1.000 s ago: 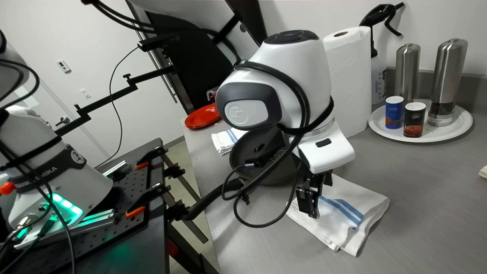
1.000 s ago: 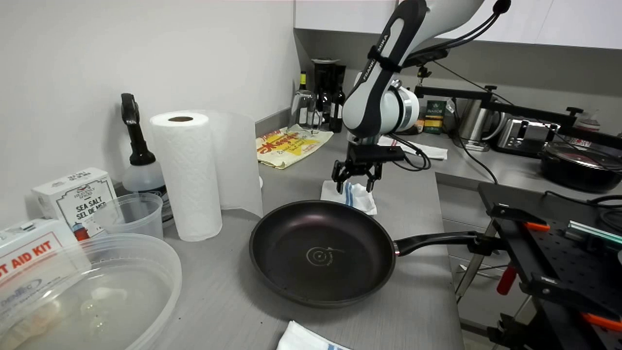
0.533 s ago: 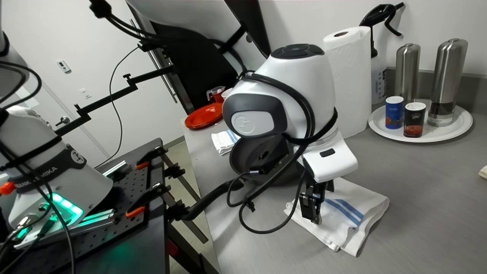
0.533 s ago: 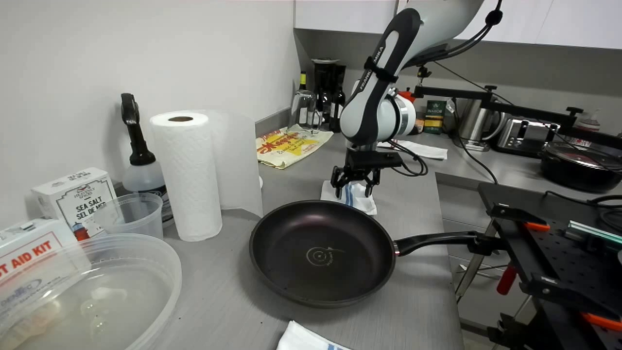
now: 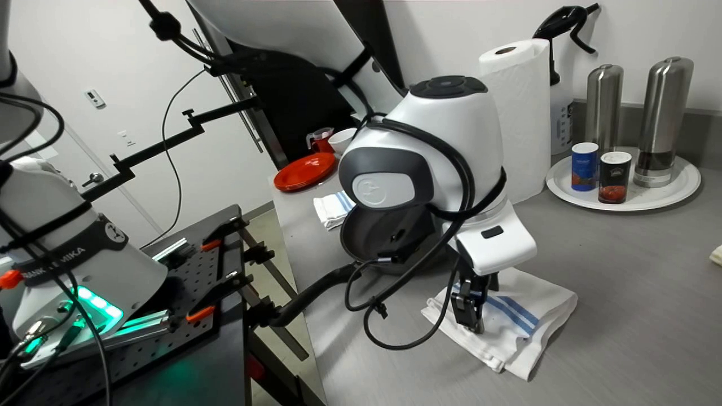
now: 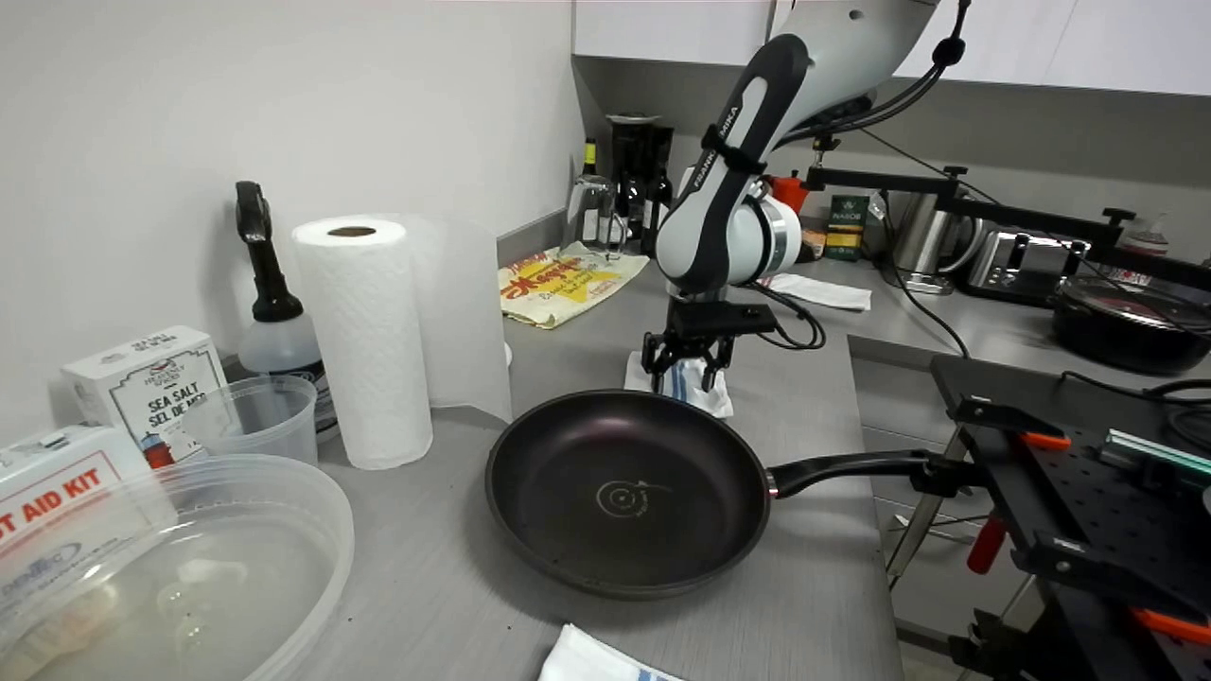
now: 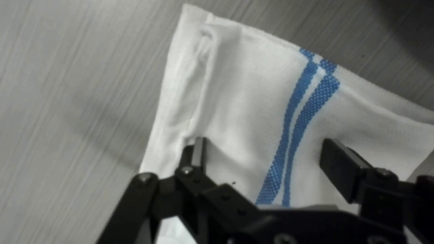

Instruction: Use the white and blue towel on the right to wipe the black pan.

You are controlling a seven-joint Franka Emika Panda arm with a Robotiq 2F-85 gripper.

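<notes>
The white and blue towel (image 5: 527, 324) lies folded on the grey counter; it also shows in the wrist view (image 7: 251, 84). My gripper (image 5: 485, 307) points down over it, fingertips at or very near the cloth; I cannot tell whether they press on it. In the wrist view my gripper (image 7: 263, 145) is open, its fingers (image 7: 340, 169) wide apart on either side of the blue stripes, with nothing held. The black pan (image 6: 624, 501) stands beside the towel, its handle (image 6: 842, 468) reaching past the counter edge. In an exterior view my arm partly hides the pan (image 5: 364, 237).
A second striped towel (image 5: 331, 210) lies on the pan's far side, near red plates (image 5: 304, 172). A paper towel roll (image 6: 364, 350) stands by the wall near the pan. A white plate (image 5: 671, 194) holds shakers and mills. A clear tub (image 6: 322, 567) stands beside the pan.
My arm has come down over the towel, and the fingertips have sunk to the cloth's level. The fingers look slightly closer together. The towel and the pan have not moved.
</notes>
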